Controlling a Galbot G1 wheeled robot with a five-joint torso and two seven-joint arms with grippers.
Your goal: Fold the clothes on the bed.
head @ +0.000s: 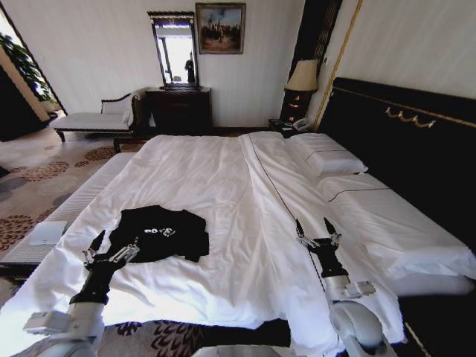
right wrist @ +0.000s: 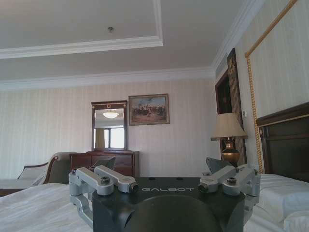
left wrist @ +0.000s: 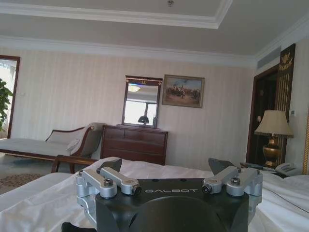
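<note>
Fingers spread wide and empty on my left gripper, hovering at the near edge of the black T-shirt lying on the bed; its white lettering is too crumpled to read. My right gripper is also spread wide, holding nothing, over bare duvet. Both forearms reach forward, cut off below.

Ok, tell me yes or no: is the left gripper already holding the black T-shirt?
No. In the head view the left gripper hovers open at the near edge of the black T-shirt, with no fabric between its fingers.
</note>
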